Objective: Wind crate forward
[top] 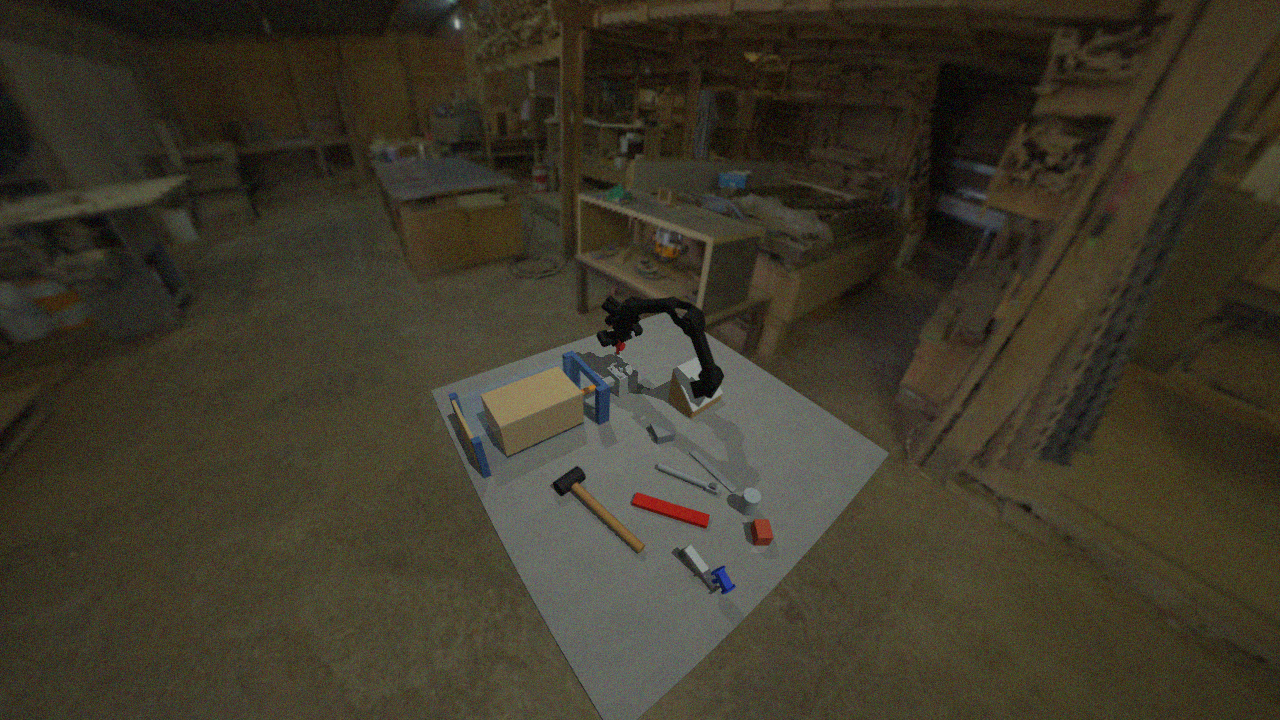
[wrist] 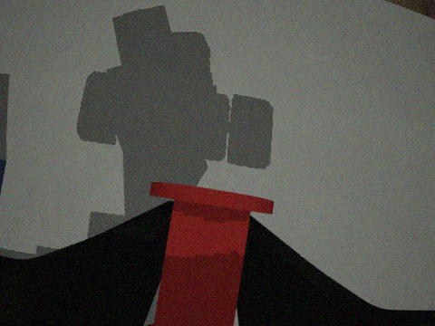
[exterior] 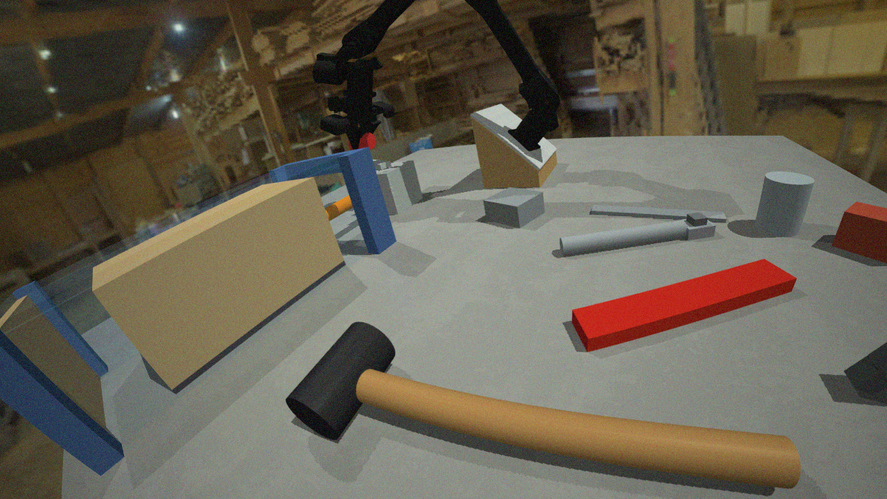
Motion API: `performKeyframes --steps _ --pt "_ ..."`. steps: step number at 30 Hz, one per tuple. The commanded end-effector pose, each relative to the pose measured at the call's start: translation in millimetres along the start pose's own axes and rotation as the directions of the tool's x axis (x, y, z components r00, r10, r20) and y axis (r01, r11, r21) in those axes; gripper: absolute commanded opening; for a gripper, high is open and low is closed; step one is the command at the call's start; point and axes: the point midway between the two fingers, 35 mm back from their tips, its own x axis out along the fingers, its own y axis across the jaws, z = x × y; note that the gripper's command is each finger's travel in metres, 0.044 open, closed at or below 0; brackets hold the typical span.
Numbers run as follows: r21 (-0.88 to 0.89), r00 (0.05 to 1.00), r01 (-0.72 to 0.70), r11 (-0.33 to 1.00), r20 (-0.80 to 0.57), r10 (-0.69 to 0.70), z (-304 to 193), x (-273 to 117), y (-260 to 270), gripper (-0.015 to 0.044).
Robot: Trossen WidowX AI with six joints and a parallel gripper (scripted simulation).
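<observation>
My gripper (top: 617, 341) (exterior: 361, 135) (wrist: 207, 217) is shut on the red winch handle (top: 619, 345) (exterior: 367, 141) (wrist: 205, 272) and holds it in the air. It is a little above and to the left of the grey winch (top: 617, 369) (exterior: 397, 181). The wrist view shows bare bench and my shadow under the handle, and an edge of the blue frame at the far left. The tan crate (top: 532, 410) (exterior: 217, 267) sits flat in the cubby. An orange strap (top: 588, 390) (exterior: 338, 206) runs from its front through the blue frame (top: 597, 400) (exterior: 366, 198) at the mouth. A gap shows between crate and frame.
A hammer (top: 595, 505) (exterior: 496, 409), a red bar (top: 669, 509) (exterior: 682, 301), a grey block (top: 660, 433) (exterior: 513, 206), a grey rod (top: 684, 477) (exterior: 626, 237), a grey cylinder (top: 750, 497) (exterior: 782, 202) and an orange-red block (top: 761, 531) (exterior: 865, 229) lie on the bench. The arm's wedge base (top: 689, 394) (exterior: 505, 161) stands right of the winch.
</observation>
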Motion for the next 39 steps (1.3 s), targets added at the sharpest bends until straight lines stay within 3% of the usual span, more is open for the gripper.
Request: performKeyframes --steps 1,39 --pt "-0.027 0.999 -0.038 0.999 -0.003 0.037 -2 4 26 0.0000" --pt "-0.028 0.999 -0.041 0.999 -0.005 0.041 -7 0 70 0.0000"
